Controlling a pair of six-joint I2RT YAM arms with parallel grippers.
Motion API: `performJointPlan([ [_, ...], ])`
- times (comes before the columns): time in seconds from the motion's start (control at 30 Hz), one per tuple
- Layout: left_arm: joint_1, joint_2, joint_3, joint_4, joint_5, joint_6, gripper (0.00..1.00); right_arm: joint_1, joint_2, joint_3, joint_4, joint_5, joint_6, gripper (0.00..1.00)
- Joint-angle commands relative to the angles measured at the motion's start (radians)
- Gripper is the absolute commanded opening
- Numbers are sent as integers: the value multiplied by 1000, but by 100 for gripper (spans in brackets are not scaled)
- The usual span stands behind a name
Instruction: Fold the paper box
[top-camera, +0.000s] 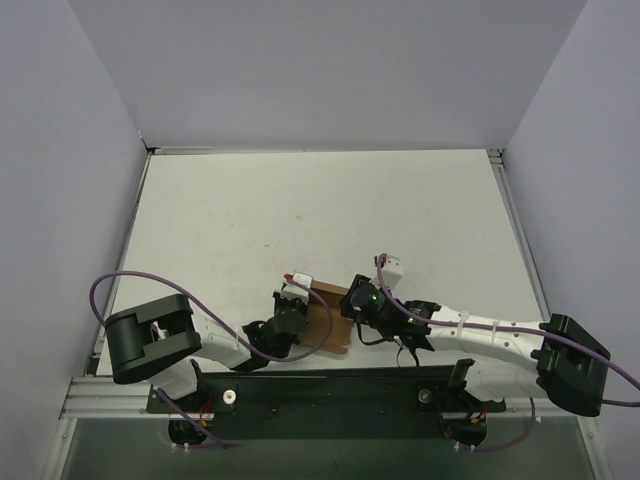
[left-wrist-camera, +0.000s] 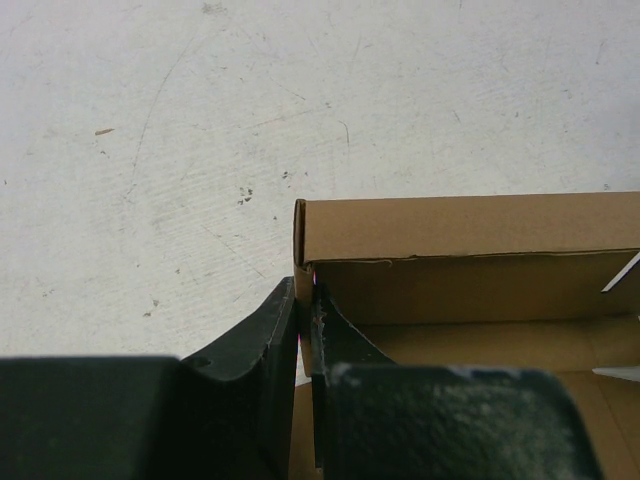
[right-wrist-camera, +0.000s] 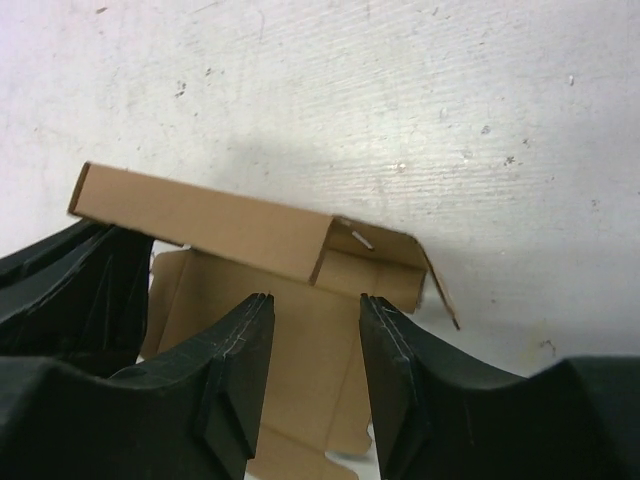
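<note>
The paper box (top-camera: 328, 316) is a brown cardboard piece, partly folded, lying near the table's front edge between my two grippers. In the left wrist view its far wall (left-wrist-camera: 470, 228) stands upright. My left gripper (left-wrist-camera: 305, 300) is shut on the box's left side wall, one finger inside and one outside. In the right wrist view the box (right-wrist-camera: 300, 330) lies open with a raised far wall and a folded corner flap. My right gripper (right-wrist-camera: 315, 305) is open, its fingers hovering over the box's floor panel without holding anything.
The white table (top-camera: 320, 220) stretches away behind the box. The black mounting rail (top-camera: 330, 385) runs along the near edge. Grey walls enclose the left, right and back sides. The left gripper's body (right-wrist-camera: 60, 290) shows at the left of the right wrist view.
</note>
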Motion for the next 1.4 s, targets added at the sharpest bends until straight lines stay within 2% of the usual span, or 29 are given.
performJointPlan([
  [0.0, 2, -11, -3, 67, 12, 0, 0, -49, 70, -2, 96, -85, -17, 39],
  [0.17, 2, -12, -5, 72, 14, -4, 0, -58, 136, 12, 60, -97, 23, 36],
  [0.33, 2, -22, -14, 79, 5, -7, 0, -60, 122, 9, -41, -54, 67, 35],
  [0.73, -7, -20, -19, 87, 5, -15, 0, -106, 144, -37, -47, -77, 120, 35],
  [1.17, -38, 3, -23, 119, 3, -17, 0, -167, 183, -97, 129, -120, 68, 35],
  [1.37, -53, 17, -14, 119, 2, -14, 0, -169, 191, -85, 160, -121, 38, 29],
])
